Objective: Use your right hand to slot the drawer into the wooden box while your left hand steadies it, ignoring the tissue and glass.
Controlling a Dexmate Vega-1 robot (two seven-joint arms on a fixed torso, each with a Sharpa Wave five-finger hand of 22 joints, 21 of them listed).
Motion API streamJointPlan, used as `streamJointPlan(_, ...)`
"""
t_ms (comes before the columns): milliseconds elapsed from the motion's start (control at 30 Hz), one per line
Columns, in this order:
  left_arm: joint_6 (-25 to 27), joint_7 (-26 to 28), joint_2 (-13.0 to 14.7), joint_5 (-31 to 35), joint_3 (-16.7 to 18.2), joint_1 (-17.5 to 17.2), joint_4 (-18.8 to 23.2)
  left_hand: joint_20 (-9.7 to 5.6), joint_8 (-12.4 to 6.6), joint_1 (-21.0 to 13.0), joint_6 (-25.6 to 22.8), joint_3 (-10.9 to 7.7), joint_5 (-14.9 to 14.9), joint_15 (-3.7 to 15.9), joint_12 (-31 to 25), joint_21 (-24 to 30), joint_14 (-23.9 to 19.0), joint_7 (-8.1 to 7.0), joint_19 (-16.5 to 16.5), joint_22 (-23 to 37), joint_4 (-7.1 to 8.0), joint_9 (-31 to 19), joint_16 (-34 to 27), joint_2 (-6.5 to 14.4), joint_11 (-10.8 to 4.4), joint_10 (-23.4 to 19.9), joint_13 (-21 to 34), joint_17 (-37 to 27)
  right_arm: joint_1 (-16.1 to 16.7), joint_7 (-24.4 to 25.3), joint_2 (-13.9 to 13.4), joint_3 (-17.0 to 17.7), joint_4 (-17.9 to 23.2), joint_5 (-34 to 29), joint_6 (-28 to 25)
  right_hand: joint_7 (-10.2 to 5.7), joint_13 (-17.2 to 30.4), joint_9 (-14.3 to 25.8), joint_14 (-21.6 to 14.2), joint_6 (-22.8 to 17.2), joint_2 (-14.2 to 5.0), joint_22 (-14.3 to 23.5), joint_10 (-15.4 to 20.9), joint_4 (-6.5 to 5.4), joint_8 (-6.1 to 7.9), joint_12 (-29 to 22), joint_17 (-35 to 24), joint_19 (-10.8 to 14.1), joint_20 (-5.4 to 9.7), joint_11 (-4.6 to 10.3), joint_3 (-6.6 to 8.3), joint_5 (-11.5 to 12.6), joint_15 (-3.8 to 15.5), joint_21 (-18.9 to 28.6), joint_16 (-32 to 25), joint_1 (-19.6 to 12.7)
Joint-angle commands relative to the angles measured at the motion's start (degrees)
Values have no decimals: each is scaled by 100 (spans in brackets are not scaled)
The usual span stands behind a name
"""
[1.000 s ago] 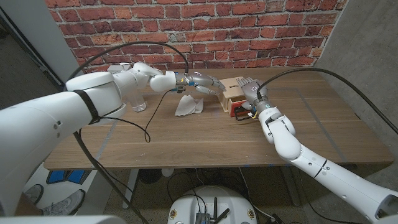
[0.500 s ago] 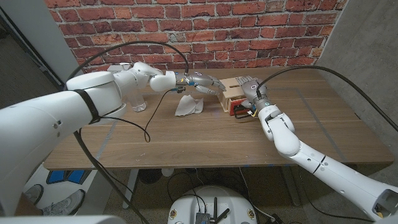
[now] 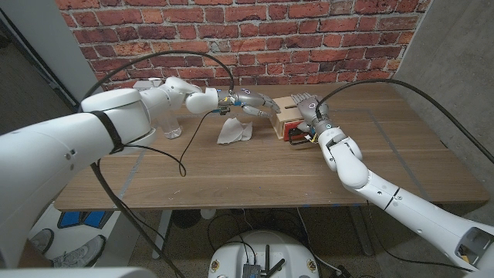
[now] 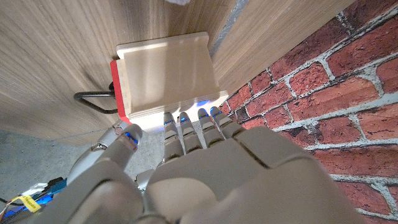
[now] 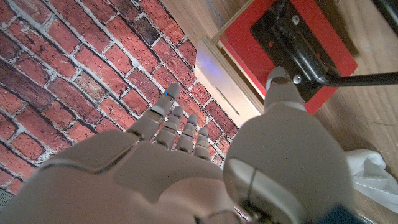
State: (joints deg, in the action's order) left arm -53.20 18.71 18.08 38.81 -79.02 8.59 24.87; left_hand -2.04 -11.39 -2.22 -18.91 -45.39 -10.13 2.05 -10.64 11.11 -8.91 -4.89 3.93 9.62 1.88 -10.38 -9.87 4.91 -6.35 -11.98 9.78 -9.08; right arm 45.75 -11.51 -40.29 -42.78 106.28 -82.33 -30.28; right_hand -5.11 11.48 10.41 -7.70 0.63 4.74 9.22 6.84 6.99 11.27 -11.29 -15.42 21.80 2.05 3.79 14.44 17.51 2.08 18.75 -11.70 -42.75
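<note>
On the table (image 3: 255,174), a glass (image 3: 171,127) and crumpled tissue (image 3: 234,131) sit left of the wooden box (image 3: 286,113). The left hand (image 3: 251,102) rests its extended fingers (image 4: 186,127) against the box's left edge. The red drawer (image 3: 296,133) sits almost fully inside. The right hand (image 3: 311,108), fingers spread, holds nothing; its thumb (image 5: 283,87) presses the drawer's front.

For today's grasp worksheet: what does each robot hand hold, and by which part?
Neither hand plainly grips anything. The left hand touches the pale wooden box on its left side; the right hand lies over the box, thumb on the red drawer front.
</note>
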Motion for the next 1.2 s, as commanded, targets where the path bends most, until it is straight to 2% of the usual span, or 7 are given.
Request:
streamJointPlan(33, -32, -26, -1, -20, 61, -28, 7, -677, 17, 11, 9, -39, 4, 594, 1, -3, -61, 7, 41, 8, 10, -13, 1, 417, 1, -39, 18, -18, -163, 89, 33, -123, -156, 64, -34, -33, 0, 15, -69, -30, -17, 7, 25, -27, 50, 2, 8, 55, -24, -35, 2, 53, -4, -12, -51, 38)
streamJointPlan(1200, -6, -188, -71, -133, 41, -19, -74, -681, 4, 24, -40, -61, 7, 596, 0, -2, -109, 19, 81, 8, 6, -13, -8, 412, -8, -79, 18, -20, -478, 346, 135, -357, -562, 223, -223, -62, 2, 15, -124, -103, -38, 10, 38, -21, 57, 6, 42, 106, -39, -32, 3, 119, -27, -138, -75, 79)
